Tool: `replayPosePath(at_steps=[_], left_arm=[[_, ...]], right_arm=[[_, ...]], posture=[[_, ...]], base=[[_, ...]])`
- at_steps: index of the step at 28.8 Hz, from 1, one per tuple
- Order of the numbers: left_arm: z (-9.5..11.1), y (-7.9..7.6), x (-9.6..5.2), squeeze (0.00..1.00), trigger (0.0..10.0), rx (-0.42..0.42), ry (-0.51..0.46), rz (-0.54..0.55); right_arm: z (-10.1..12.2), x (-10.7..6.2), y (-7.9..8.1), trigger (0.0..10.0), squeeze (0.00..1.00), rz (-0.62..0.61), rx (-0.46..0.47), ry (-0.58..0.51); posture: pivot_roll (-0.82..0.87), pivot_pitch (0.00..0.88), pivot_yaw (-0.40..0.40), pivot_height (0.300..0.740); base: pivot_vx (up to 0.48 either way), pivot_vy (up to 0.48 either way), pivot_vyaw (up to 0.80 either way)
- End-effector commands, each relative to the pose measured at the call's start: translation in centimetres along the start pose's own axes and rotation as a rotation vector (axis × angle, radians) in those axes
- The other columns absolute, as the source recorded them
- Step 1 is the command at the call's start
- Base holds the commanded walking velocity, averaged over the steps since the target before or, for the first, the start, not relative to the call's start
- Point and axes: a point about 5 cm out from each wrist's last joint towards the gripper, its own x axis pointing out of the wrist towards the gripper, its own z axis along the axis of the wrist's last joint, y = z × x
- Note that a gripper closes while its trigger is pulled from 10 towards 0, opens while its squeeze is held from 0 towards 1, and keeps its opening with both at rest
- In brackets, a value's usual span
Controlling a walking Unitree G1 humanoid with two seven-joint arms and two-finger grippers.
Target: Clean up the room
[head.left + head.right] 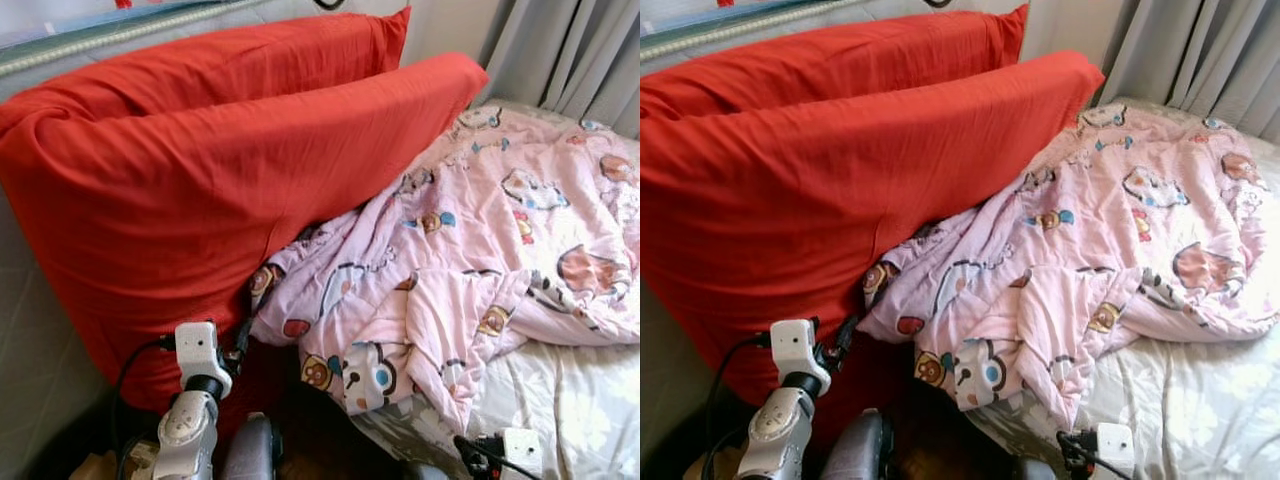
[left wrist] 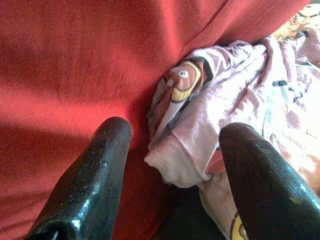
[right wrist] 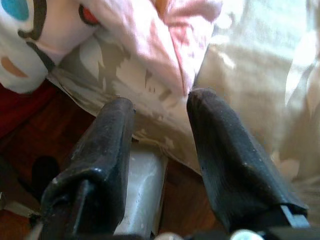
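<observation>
Left wrist view shows our left gripper [image 2: 172,150] with jaws apart at the pink blanket's [image 1: 480,250] corner, beside the red pillows [image 1: 200,180]. Our right gripper [image 3: 160,150], jaws apart, hovers by the blanket's lower edge on the bed [image 1: 570,400].

text: none legible | pink quilt [image 1: 480,240]: cartoon animal prints only, no lettering | red pillows [image 1: 180,170]: plain, unmarked | bed sheet [image 1: 570,410]: pale floral pattern, no words | labels, brands, numbers: none readable
</observation>
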Motion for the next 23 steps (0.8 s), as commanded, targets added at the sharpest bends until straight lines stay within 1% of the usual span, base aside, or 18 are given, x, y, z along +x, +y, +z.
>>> replayPosePath(at_steps=[1,9,23], left_arm=[[-0.28,0.03,-0.19,0.0,10.0,-0.01,0.018,0.002],[-0.17,0.22,-0.11,0.0,10.0,-0.005,0.021,0.001],[-0.06,0.01,0.11,0.0,10.0,-0.006,0.019,-0.007]], right_arm=[[-0.17,-0.26,-0.29,10.0,0.0,-0.011,0.001,-0.003],[-0.18,-0.21,-0.18,10.0,0.0,-0.01,0.002,-0.002],[-0.05,-0.13,-0.05,10.0,0.0,-0.002,-0.005,-0.008]], posture=[[0.15,0.105,-0.048,0.597],[0.15,0.112,-0.044,0.597],[0.15,0.113,-0.04,0.597]], base=[[0.277,0.0,0.0],[0.301,0.0,0.0],[0.331,0.0,0.0]])
